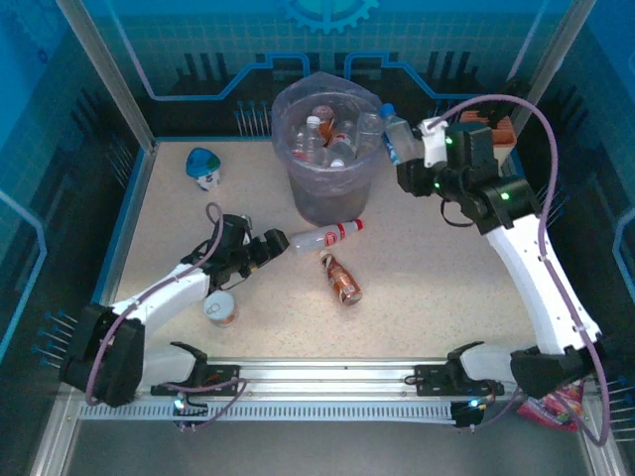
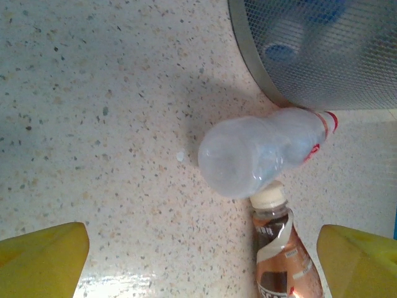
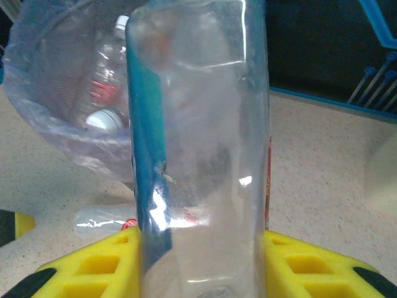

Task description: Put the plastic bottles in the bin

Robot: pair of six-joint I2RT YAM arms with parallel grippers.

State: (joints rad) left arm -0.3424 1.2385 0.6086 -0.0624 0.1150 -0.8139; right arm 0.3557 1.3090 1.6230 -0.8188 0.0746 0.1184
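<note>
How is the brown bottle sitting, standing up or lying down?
Lying down: the copper-brown bottle rests on its side on the table.

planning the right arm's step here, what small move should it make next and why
Probably ease the right gripper left, toward the bin, before opening. It is shut on a clear blue-capped bottle that hangs beside the bin's right rim, not over the opening, so releasing now could miss.
</note>
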